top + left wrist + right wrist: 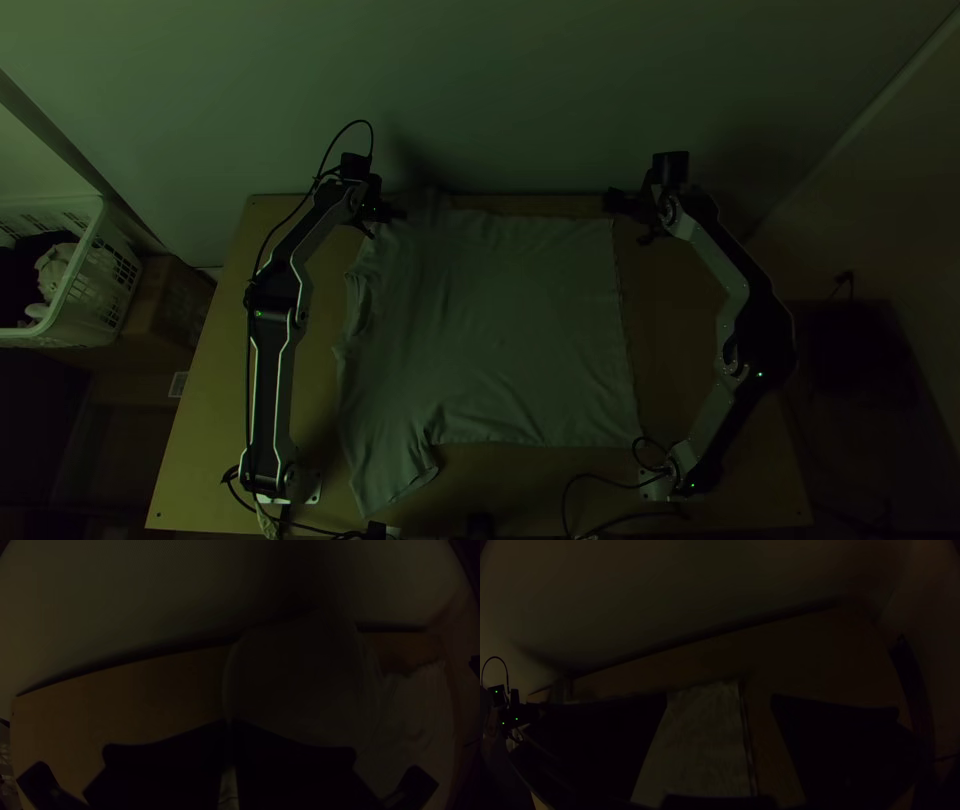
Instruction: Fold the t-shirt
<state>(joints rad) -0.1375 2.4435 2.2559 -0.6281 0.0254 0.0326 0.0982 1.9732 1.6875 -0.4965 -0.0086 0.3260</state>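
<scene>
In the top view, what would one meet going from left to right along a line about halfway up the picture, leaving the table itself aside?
White basket → brown box → left arm → t-shirt → right arm.

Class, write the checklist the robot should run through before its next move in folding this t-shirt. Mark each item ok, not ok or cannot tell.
1. T-shirt body spread on the table: ok.
2. T-shirt free of creases: not ok, folds run along its left side.
3. Right gripper open: ok.
4. Left gripper shut: ok, its fingertips meet.
5. Cloth pinched by the left gripper: cannot tell, too dark at the fingertips.
</scene>
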